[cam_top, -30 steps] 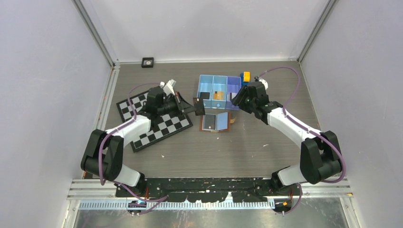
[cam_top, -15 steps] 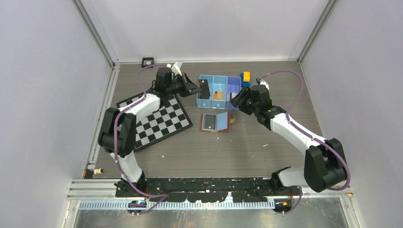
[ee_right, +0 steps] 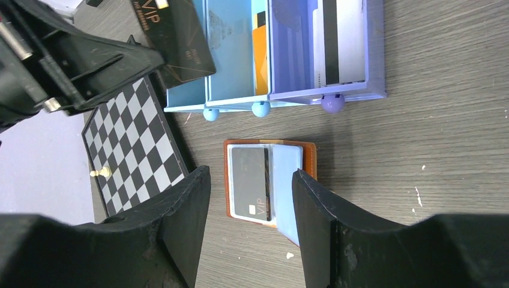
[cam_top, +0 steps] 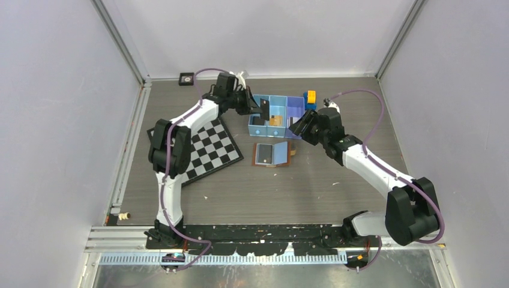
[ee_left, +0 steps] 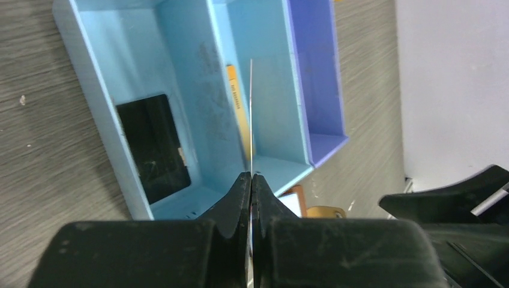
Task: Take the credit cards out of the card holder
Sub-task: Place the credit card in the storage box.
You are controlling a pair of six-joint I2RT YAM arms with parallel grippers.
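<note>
The left fingers (ee_left: 245, 189) were pinched tight on a dark card (ee_right: 174, 36), which stood on its thin edge. The card hung over the blue tray (ee_left: 99, 102), about above the wall between the left box and the middle box. I could not tell which box it was meant for. A black card (ee_left: 153, 147) lay in the left box, an orange one (ee_left: 237, 102) leaned in the middle box, and a grey one (ee_right: 339, 42) sat in the purple box.

The right fingers (cam_top: 299, 126) were spread wide and held nothing. They hung behind and to the right of the brown card holder (cam_top: 273, 154). The holder lay open on the worktop (cam_top: 312, 192), just beside the tray on the near side, with a second dark card (ee_right: 250, 182) in it.

To do this step well, I think the left arm should move the card off the wall and go down low into one box. Only then should it let go, so the card does not tip out.
</note>
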